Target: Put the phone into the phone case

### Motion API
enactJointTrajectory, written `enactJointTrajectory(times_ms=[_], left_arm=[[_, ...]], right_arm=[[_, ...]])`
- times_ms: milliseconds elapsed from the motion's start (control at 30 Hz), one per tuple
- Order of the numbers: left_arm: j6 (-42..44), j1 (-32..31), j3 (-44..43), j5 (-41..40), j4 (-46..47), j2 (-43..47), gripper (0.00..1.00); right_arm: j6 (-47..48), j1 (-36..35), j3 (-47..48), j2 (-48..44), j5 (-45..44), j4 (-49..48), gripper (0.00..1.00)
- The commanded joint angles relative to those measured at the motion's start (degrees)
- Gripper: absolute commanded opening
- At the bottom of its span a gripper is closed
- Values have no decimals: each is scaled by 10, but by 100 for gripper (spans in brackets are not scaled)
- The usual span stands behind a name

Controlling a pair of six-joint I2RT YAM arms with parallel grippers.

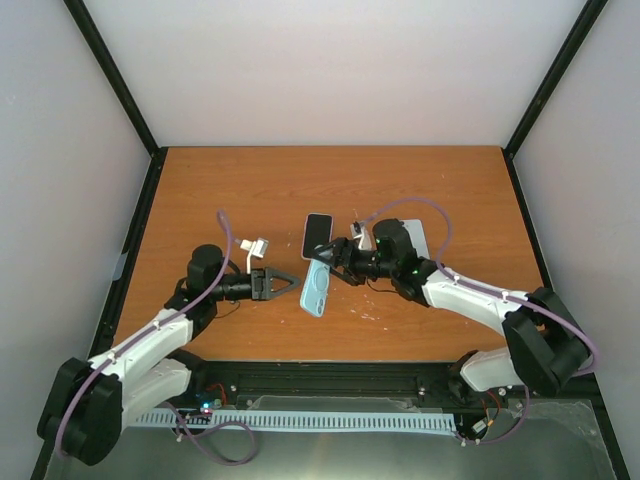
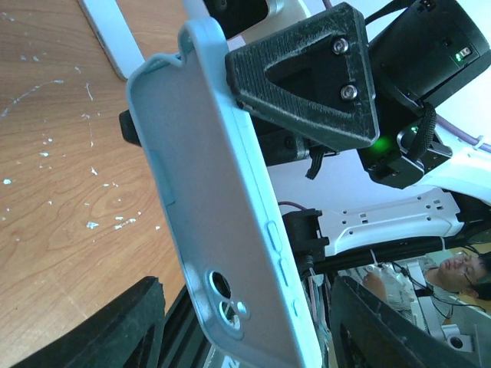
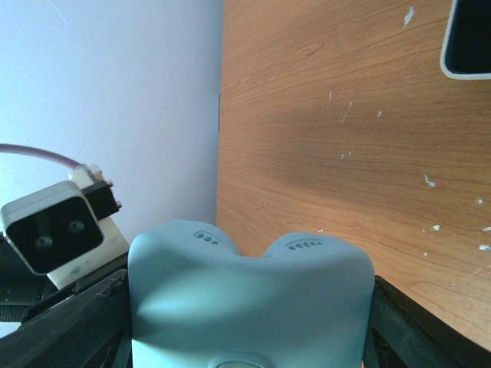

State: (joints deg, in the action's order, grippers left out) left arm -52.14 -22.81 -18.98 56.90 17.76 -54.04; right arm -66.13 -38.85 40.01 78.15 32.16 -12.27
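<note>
- Phone (image 1: 317,235): flat, centre of desk (image 1: 240,180).
- Phone case (image 1: 318,288): aloft, clamped in right pincer (image 1: 335,262).
- Left pincer (image 1: 285,284): apart, at case's lower end.
- Risk: twisting of case from grip under off-centre squeeze.

On my overhead feed I see an orange-brown wooden table (image 1: 250,190), its surface sprinkled with small white specks (image 3: 430,181) toward the near side. The phone (image 1: 318,235) lies flat on it near the middle, dark screen up. Off to its right a pale flat slab (image 1: 420,238) rests on the wood, partly hidden from me.
</note>
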Motion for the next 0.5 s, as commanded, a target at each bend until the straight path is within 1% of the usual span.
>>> enactJointTrajectory(times_ms=[0,67,200,467], left_arm=[[-29,-7,-12,13,70,-22,56],[-23,-9,-23,9,55,-33,51],[-22,-14,-30,-1,51,-41,47],[-35,-30,-30,-19,71,-56,37]], right_arm=[[2,-13,1,12,6,-43,57],[0,-14,0,16,7,-49,57],[-3,-17,0,23,7,-60,57],[-7,-20,-1,39,3,-77,57]])
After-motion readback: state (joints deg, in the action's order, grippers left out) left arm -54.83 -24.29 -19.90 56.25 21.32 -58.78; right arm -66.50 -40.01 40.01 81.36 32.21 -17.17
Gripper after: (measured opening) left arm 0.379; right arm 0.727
